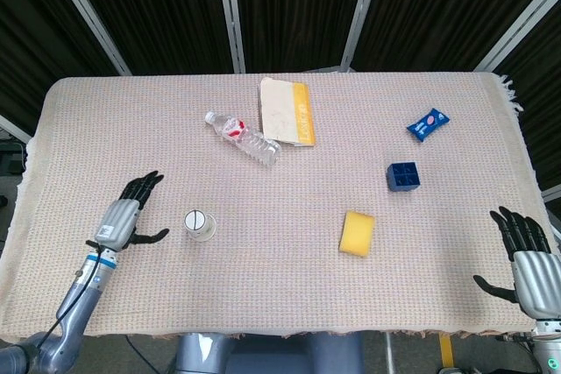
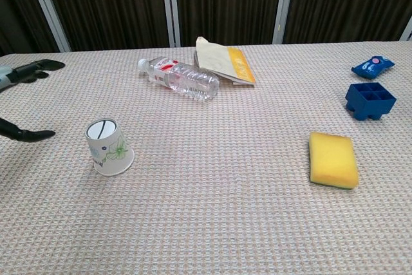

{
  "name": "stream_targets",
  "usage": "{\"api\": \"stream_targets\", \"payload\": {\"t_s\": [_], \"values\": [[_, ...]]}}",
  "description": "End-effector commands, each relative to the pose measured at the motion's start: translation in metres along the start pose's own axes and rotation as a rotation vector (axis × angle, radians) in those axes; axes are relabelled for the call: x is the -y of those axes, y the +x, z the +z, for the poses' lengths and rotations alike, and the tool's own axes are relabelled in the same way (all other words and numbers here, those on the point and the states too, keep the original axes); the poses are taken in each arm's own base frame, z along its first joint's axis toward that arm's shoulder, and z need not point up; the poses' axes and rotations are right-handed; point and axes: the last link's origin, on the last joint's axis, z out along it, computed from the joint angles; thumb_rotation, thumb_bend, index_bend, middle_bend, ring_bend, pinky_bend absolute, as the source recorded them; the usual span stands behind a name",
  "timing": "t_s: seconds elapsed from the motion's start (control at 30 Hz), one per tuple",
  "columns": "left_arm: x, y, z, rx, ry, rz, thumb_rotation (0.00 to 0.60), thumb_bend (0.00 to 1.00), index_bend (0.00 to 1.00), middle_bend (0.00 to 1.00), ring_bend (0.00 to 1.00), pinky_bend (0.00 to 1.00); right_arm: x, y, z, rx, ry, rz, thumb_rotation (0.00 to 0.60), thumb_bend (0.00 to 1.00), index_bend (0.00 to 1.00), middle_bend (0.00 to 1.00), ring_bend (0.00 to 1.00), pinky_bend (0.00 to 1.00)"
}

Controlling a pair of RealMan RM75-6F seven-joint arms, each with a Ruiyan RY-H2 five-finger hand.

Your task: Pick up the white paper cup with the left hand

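Note:
The white paper cup [image 1: 199, 224] [image 2: 108, 147], printed with a green flower, stands upside down on the woven tablecloth at the front left. My left hand [image 1: 125, 216] is to the left of it, open, fingers spread, well apart from the cup. In the chest view only its fingertips [image 2: 31, 135] show at the left edge. My right hand [image 1: 526, 254] hovers open at the front right corner of the table, holding nothing.
A clear plastic bottle [image 1: 243, 138] lies beside a yellow and white booklet [image 1: 287, 111] at the back middle. A yellow sponge [image 1: 358, 233] lies front right, with a blue compartment box [image 1: 403, 176] and a blue packet [image 1: 428, 123] behind it.

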Motion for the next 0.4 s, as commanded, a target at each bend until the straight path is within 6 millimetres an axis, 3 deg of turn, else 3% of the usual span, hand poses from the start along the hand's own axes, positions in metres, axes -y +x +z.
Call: {"api": "stream_targets", "payload": {"t_s": [0.03, 0.17, 0.4], "values": [[0.012, 0.024, -0.042, -0.110, 0.039, 0.195, 0.600, 0.15, 0.00, 0.00, 0.00, 0.00, 0.001, 0.000, 0.000, -0.001, 0.005, -0.003, 0.600, 0.05, 0.00, 0.00, 0.00, 0.00], [0.022, 0.033, -0.080, -0.115, 0.115, 0.320, 0.600, 0.10, 0.00, 0.00, 0.00, 0.00, 0.003, -0.001, 0.000, -0.004, 0.014, -0.014, 0.600, 0.05, 0.00, 0.00, 0.00, 0.00], [0.029, 0.046, -0.115, -0.090, 0.212, 0.384, 0.600, 0.08, 0.00, 0.00, 0.00, 0.00, 0.004, 0.000, 0.000, -0.015, 0.017, -0.010, 0.600, 0.05, 0.00, 0.00, 0.00, 0.00]]}}
